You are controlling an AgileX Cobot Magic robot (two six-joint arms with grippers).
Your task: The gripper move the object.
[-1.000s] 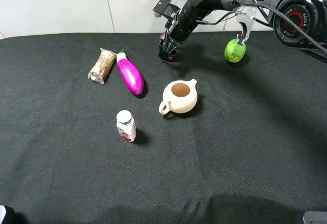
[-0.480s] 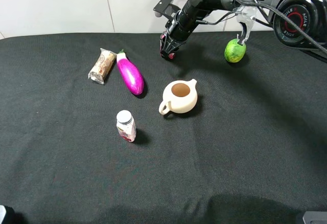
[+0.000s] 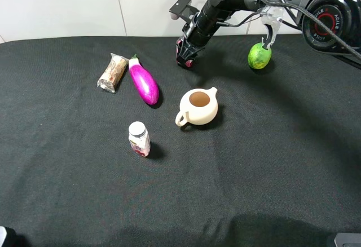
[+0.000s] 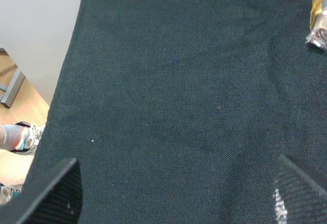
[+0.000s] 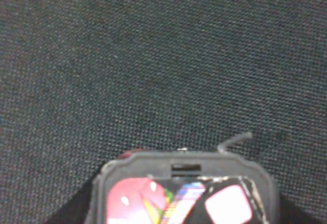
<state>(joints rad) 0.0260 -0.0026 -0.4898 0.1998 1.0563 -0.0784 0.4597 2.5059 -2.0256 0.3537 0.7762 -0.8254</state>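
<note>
My right gripper [image 3: 186, 55], a black claw on a thick black arm reaching in from the upper right, is shut on the object [image 3: 181, 49], a small black tin with red-pink and white markings. It holds the tin on the black cloth at the back middle. In the right wrist view the tin [image 5: 179, 193] fills the lower edge, cloth beyond it. My left gripper [image 4: 179, 198] is open and empty over bare cloth near the table's left edge; it does not show in the exterior view.
A cream teapot [image 3: 198, 107] stands in front of the tin. A purple eggplant [image 3: 144, 82] and a wrapped snack [image 3: 113, 73] lie to the left. A white-capped bottle [image 3: 139, 139] stands nearer the front. A green fruit [image 3: 259, 56] lies at the back right.
My right gripper has closed on the tin. Nothing else has moved.
</note>
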